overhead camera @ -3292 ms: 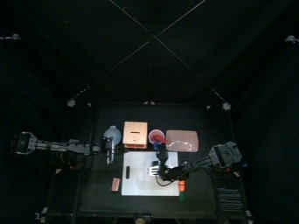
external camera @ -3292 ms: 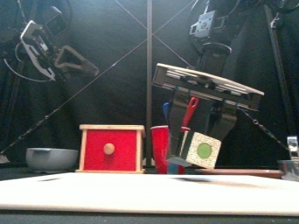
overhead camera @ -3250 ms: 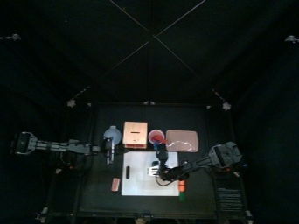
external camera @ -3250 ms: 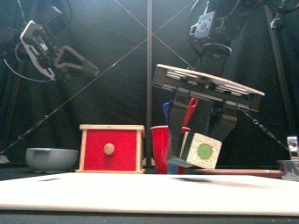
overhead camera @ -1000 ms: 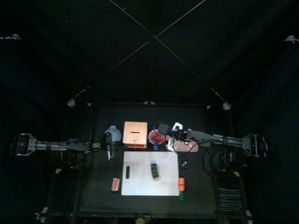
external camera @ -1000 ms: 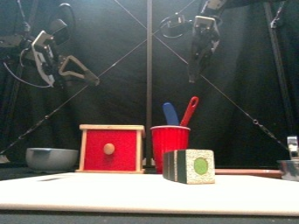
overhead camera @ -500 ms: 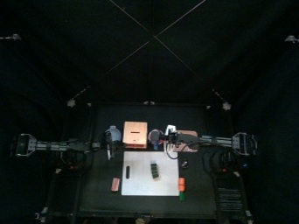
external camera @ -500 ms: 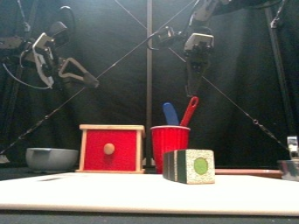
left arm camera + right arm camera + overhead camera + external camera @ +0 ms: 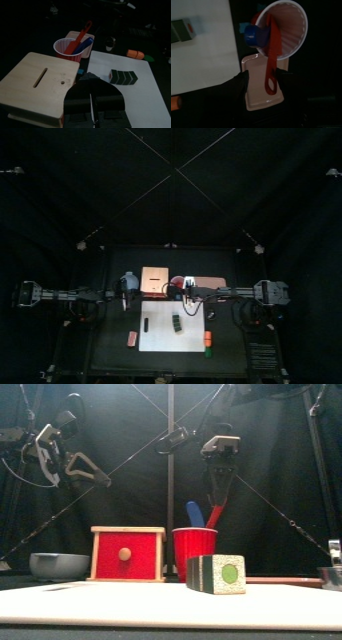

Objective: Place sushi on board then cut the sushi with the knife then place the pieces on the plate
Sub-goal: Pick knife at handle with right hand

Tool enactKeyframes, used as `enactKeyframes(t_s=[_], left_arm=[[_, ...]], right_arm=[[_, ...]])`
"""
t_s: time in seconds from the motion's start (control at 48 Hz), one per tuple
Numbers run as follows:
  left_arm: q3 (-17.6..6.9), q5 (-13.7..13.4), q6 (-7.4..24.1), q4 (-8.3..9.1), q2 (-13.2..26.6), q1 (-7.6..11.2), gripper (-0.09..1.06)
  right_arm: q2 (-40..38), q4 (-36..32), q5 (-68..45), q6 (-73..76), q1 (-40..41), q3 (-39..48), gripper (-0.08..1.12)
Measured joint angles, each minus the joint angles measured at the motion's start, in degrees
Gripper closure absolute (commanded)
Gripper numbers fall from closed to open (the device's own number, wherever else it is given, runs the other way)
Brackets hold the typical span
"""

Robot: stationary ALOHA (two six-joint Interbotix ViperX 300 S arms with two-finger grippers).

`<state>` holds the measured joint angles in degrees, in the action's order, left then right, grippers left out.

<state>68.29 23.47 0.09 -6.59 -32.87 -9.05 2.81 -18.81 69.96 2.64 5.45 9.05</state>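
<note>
In the top view, the board [image 9: 158, 333] is laid in the lower middle of the frame, and the sushi roll [image 9: 175, 322] is set on it. Above it in the frame a row is formed, left to right, by the bowl [image 9: 128, 280], the box [image 9: 154, 280], the cup [image 9: 178, 283] and the tray [image 9: 258, 97]. Two knives [image 9: 197, 512] are stood in the cup. One small toy [image 9: 132, 337] is seen left of the board, two other toys [image 9: 207, 338] right of it

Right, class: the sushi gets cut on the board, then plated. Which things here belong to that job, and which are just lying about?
Job in hand: sushi roll, white cutting board, red knife in the red cup, pink tray.

Lying about: wooden box, blue-grey bowl, orange toy beside the board.
</note>
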Motion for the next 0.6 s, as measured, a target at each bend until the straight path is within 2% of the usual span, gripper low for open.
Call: enactKeyframes(t_s=[0.167, 0.604], left_arm=[[0.1, 0.0, 0.0, 0.00, 0.1, -0.09, 0.99], [0.7, 0.0, 0.1, 0.00, 0.0, -0.18, 0.99]], right_arm=[[1.8, -2.7, 1.9, -0.7, 0.2, -1.5, 0.22], [5.1, -4.1, 4.0, -2.5, 0.5, -3.3, 0.23]])
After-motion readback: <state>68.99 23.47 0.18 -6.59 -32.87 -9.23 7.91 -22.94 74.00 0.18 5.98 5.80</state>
